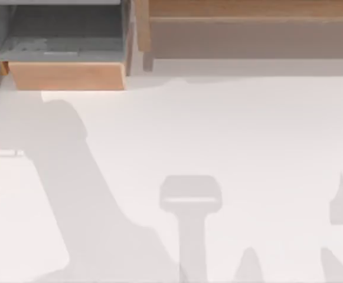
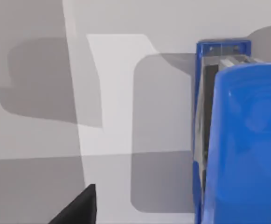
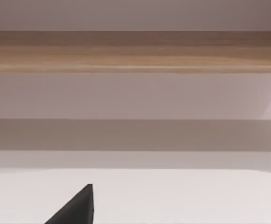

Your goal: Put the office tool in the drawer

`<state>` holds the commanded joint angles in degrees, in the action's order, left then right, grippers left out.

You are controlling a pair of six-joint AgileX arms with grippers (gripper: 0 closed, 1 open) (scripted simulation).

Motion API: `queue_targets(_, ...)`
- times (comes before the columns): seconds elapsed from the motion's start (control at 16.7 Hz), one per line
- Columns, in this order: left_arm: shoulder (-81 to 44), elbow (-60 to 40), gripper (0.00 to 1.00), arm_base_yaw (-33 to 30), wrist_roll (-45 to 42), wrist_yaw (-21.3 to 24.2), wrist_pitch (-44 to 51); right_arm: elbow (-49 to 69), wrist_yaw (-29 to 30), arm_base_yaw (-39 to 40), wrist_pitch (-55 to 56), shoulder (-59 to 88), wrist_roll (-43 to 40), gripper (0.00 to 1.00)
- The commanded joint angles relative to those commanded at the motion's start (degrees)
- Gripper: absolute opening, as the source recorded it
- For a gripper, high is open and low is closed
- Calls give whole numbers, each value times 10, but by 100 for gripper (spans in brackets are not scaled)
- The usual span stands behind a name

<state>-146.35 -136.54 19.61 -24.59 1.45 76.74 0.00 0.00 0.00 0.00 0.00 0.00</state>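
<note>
The office tool [image 2: 247, 144] is bright blue with a grey metal edge. It looms close in the left wrist view, above the white table. A black part of my left gripper [image 2: 77, 207] shows beside it, with a stretch of table between them; I cannot see whether the tool is held. The drawer [image 1: 65, 75] stands pulled open at the table's far left, its grey inside bare behind the light-wood front panel. A black part of my right gripper [image 3: 74, 207] hangs over the white table, facing the wooden shelf.
A wide wooden shelf [image 1: 248, 35] with a brown-grey panel runs along the back right, next to the drawer, and appears again as the wooden shelf [image 3: 135, 49] in the right wrist view. Arm shadows lie across the white table [image 1: 248, 135].
</note>
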Motion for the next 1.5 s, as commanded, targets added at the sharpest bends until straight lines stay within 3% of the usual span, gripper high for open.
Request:
queue_targets(0.3,118,121,100,13,-114,32,-124,0,0,0,0,0,0,100)
queue_targets(0.54,221,254,100,60,-234,68,-299,0,0,0,0,0,0,100)
queue_targets(1.14,382,655,100,253,-516,188,-914,0,0,0,0,0,0,100)
queue_targets(1.5,365,908,100,291,-619,285,-1280,0,0,0,0,0,0,100)
